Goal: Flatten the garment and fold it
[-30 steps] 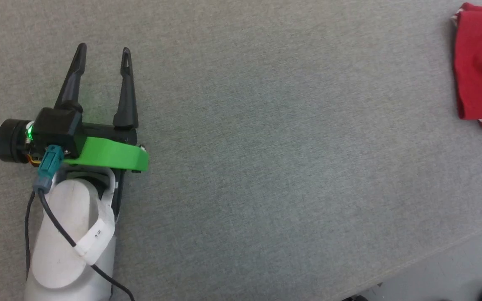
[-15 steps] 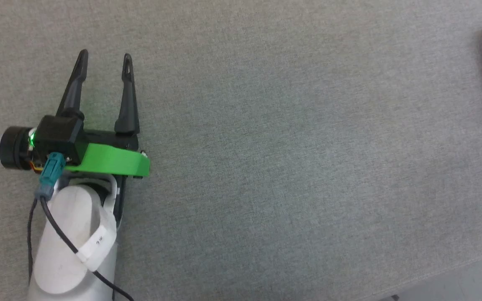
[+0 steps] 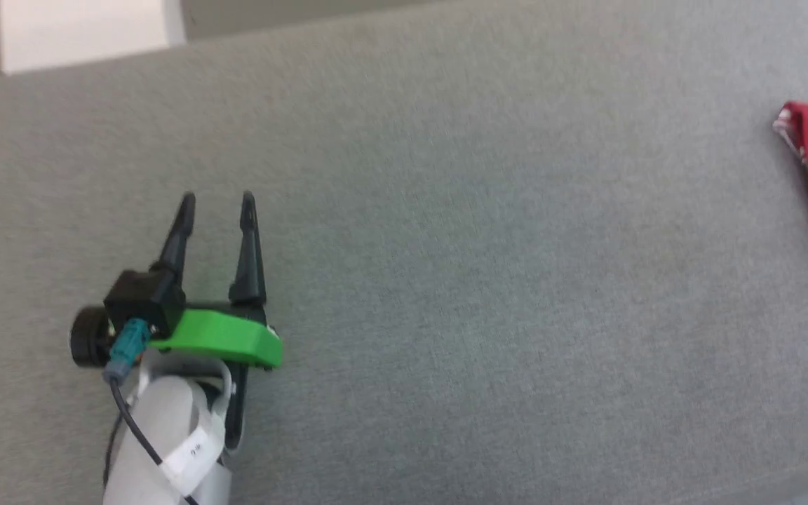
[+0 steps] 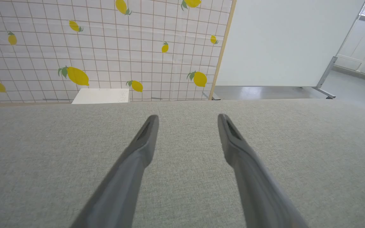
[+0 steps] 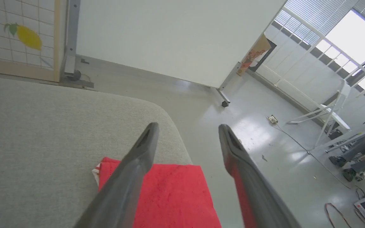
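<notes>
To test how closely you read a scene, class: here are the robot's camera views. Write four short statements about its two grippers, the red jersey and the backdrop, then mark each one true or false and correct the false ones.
1. The left gripper is open, with nothing between its fingers. True.
2. The garment lies in the middle of the table. False: it lies by the table's rounded corner, at the right edge of the head view.
3. The right gripper is shut on the garment. False: its fingers stand apart and grip nothing.
4. A lemon-patterned screen stands beyond the table. True.
</notes>
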You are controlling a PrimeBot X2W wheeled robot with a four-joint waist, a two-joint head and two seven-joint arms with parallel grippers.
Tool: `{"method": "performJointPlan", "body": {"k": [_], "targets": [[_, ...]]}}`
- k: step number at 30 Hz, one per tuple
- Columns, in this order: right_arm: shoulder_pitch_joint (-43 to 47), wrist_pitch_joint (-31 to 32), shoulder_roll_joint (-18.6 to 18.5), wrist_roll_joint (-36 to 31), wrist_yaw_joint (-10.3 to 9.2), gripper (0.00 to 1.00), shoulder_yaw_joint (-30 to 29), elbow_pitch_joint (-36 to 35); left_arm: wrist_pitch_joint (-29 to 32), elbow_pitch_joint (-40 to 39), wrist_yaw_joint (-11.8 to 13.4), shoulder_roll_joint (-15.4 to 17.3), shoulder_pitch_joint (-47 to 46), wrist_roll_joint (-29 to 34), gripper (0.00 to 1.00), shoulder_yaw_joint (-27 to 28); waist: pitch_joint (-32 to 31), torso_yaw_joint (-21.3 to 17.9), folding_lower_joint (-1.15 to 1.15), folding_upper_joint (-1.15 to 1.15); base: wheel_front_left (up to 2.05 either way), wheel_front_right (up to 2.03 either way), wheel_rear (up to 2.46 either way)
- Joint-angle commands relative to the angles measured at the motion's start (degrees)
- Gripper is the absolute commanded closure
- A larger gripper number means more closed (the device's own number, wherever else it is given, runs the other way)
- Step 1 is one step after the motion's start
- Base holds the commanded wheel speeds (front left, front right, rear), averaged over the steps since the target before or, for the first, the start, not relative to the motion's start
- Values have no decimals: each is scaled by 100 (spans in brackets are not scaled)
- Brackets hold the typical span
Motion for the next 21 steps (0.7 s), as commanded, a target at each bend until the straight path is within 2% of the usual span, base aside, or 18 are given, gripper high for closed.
{"method": "performJointPlan", "body": {"k": [1,5,10,16,21], "targets": [[214,-68,128,263,-11,0,58,-165,-39,30,-10,-42,99,-91,0,10,-705,419,0,0,0,0,0],[921,-138,473,1015,-11,0,190,-1083,-41,66,-34,-97,294,-182,0,0,-1023,641,0,0,0,0,0],[2162,-66,993,1636,-11,0,290,-2739,-42,176,-92,-139,543,-293,0,-40,-1362,864,0,0,0,0,0],[3518,323,1680,1872,-11,0,233,-4547,-43,327,-116,-164,691,-339,0,-136,-1582,1079,0,0,0,0,0],[4210,490,2112,1914,-11,0,194,-5212,-43,415,-110,-175,770,-367,0,-222,-1690,1202,0,0,0,0,0]]}}
